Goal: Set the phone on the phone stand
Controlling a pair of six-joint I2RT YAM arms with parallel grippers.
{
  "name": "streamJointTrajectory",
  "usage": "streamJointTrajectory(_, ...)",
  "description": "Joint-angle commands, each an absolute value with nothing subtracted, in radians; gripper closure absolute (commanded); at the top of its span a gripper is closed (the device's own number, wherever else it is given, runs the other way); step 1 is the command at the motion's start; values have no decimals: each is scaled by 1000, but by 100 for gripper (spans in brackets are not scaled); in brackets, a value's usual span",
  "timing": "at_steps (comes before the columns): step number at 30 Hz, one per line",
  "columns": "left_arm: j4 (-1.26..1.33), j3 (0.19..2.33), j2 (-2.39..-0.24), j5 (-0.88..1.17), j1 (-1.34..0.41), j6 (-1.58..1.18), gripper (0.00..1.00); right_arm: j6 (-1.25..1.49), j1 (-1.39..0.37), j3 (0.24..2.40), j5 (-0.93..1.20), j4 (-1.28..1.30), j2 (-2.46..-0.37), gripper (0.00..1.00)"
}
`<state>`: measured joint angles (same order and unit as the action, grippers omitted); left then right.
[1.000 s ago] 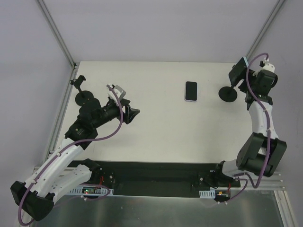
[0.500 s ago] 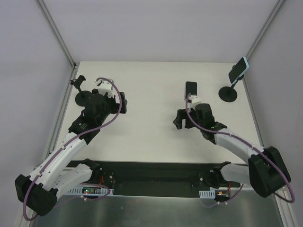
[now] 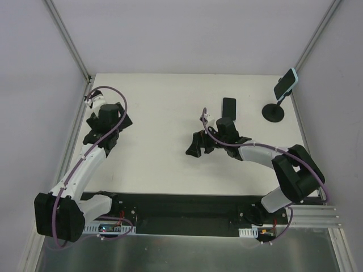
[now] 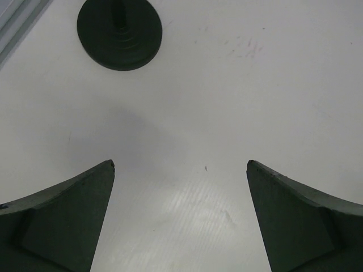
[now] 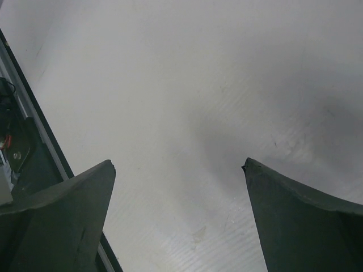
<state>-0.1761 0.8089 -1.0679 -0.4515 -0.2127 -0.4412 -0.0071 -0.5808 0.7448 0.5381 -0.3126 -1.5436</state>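
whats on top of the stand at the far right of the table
A phone in a light case sits tilted on the stand, dark screen facing up. The phone covers the top of the stand, so what holds it there cannot be seen.

A white tabletop (image 3: 164, 96) sits inside plain pale grey walls (image 3: 187, 34); 2 slanting aluminium posts (image 3: 67, 39) rise from its 2 far corners.

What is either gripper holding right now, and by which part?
Nothing. The left gripper and the right gripper both stand open, with only the table showing between their fingers.
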Motion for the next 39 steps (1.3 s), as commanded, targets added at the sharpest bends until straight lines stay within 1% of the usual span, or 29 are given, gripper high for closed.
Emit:
streamJointTrajectory(1,-262,890,-1106,-388,-114,-737,1,32,-578,716,465,-377,-1465,1)
streamJointTrajectory(3,-239,916,-1112,-435,-106,-819,1,11,-572,701,427,-365,-1428,1)
streamJointTrajectory(6,-144,977,-1162,-543,-71,-808,1,6,-551,683,396,-364,-1399,0)
streamJointTrajectory(11,-150,1115,-1290,-534,53,-792,1,20,-529,680,405,-364,-1384,0)
streamJointTrajectory(13,-156,1150,-1345,-461,95,-740,3,21,-523,677,405,-364,-1376,0)
streamJointTrajectory(14,-164,1187,-1380,-453,98,-694,4,29,-520,675,406,-362,-1370,0)
streamJointTrajectory(18,-178,1223,-1423,-489,103,-644,5,32,-505,666,403,-362,-1356,0)
streamJointTrajectory(21,-184,1261,-1471,-491,120,-608,8,34,-502,666,406,-364,-1359,0)
streamJointTrajectory(22,-186,1272,-1482,-470,127,-604,13,35,-502,667,411,-362,-1362,0)
streamJointTrajectory(25,-184,1284,-1511,-446,146,-604,23,40,-502,669,419,-364,-1368,0)
streamJointTrajectory(26,-183,1285,-1523,-443,149,-600,34,40,-502,670,419,-364,-1370,0)
streamJointTrajectory(29,-183,1285,-1543,-425,156,-603,43,40,-502,673,416,-365,-1377,0)
streamJointTrajectory(31,-184,1287,-1557,-414,155,-604,46,40,-502,673,419,-365,-1385,0)
streamJointTrajectory(35,-184,1290,-1583,-388,164,-604,55,38,-502,680,419,-367,-1396,0)
streamJointTrajectory(36,-184,1292,-1589,-373,169,-604,62,38,-502,678,419,-367,-1399,0)
streamJointTrajectory(38,-184,1295,-1600,-359,172,-595,70,37,-502,680,417,-365,-1404,0)
streamJointTrajectory(39,-184,1296,-1604,-342,178,-591,81,37,-502,680,416,-367,-1405,0)
